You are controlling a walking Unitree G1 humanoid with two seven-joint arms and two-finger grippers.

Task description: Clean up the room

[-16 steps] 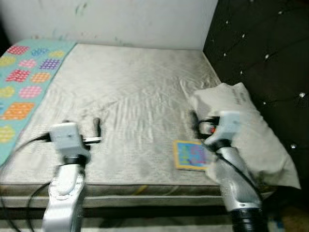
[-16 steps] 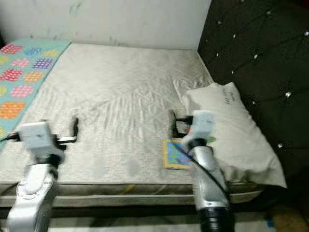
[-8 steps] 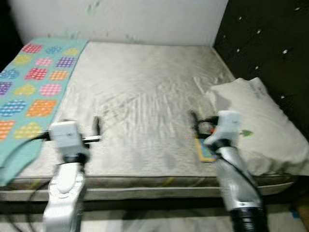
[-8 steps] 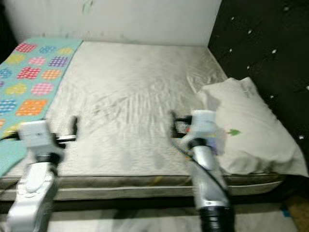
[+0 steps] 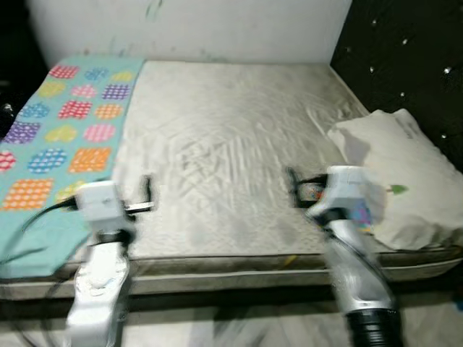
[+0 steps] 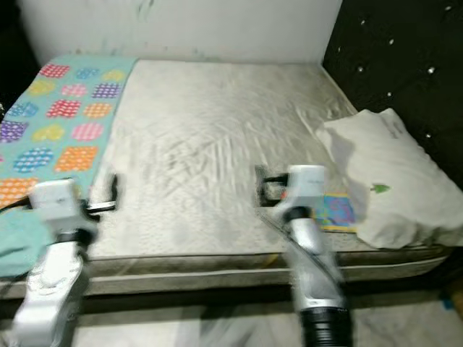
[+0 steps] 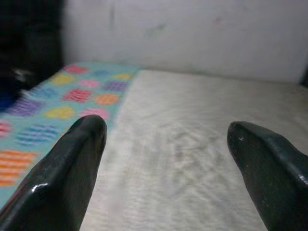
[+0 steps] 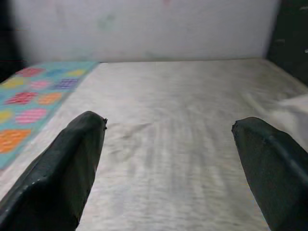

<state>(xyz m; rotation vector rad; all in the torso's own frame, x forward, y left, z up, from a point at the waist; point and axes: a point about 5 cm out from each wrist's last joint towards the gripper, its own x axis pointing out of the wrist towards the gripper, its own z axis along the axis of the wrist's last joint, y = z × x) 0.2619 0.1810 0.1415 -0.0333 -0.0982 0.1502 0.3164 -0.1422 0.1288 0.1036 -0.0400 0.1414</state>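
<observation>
Both grippers, left gripper and right gripper, hover released over a bed; colourful book beside pillow, right.

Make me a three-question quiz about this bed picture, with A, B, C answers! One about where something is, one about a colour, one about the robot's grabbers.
1. Where does the white pillow lie?
A. by the black tufted headboard, on the robot's right
B. on the teal blanket
C. on the floor

2. What is the base colour of the patchwork-print blanket?
A. red
B. teal
C. black

3. How do both end effectors stand?
A. shut on the pillow
B. shut on the small colourful book
C. open, holding nothing

Answers: 1 A, the pillow sits at the mattress's right end beside the headboard. 2 B, teal shows between the coloured patches. 3 C, the left end effector and the right end effector each show fingers wide apart over the bare mattress.
</observation>
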